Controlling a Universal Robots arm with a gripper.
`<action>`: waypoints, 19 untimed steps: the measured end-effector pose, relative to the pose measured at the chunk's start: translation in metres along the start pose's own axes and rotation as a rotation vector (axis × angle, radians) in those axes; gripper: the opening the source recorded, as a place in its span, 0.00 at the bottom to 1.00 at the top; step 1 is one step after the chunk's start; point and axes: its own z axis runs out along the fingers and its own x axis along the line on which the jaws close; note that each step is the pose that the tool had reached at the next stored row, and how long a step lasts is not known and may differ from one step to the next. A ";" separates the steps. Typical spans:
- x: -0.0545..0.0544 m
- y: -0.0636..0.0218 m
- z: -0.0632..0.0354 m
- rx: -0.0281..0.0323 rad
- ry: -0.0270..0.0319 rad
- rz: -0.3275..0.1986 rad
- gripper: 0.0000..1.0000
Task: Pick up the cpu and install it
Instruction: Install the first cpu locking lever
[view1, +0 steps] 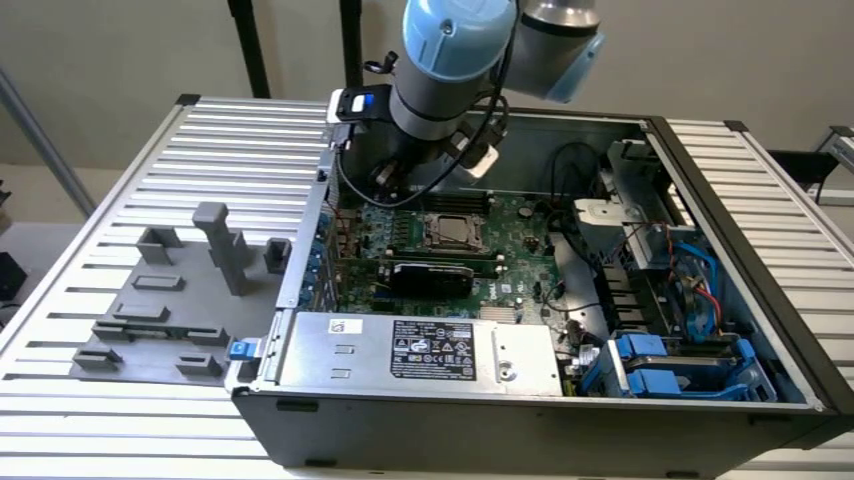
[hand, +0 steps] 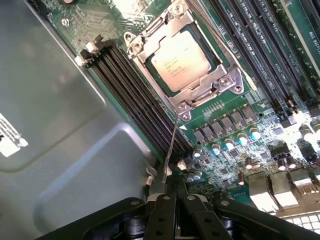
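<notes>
hovering over an open computer case (view1: 747, 200) that lies on its side on a slatted metal bench (view1: 80, 250), the arm (view1: 454, 50) reaches down toward the motherboard (view1: 514, 235).

cpu (hand: 181, 62): seated flat inside the metal-framed socket (hand: 143, 50), pale silver top facing up, printed text visible but too small to read. the frame surrounds it on all sides. in the exterior view the socket (view1: 450, 230) sits near the middle of the board, just below the arm's wrist.

pincer (hand: 175, 187): black fingers pressed together, holding no chip. it is apart from the cpu, over the board edge near a row of capacitors (hand: 240, 137). a thin metal lever (hand: 171, 147) runs from the socket corner to the fingertips; the tips do not pinch it but only sit beside it.

black memory slots (hand: 132, 95) lie alongside the socket, between it and the bare grey case wall.

other items, exterior view: power supply (view1: 427, 350) along the near side of the case; blue drive caddies (view1: 667, 365) at the near corner toward the exterior view's right; grey fixture blocks (view1: 220, 245) standing on the bench at the exterior view's left, outside the case.
</notes>
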 end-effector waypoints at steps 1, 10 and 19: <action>0.002 0.0027 -0.0005 0.0022 0.0029 0.000 0.11; 0.026 0.0332 -0.0056 0.0150 0.0192 -0.003 0.11; 0.029 0.0430 0.0000 0.0130 0.0170 -0.002 0.11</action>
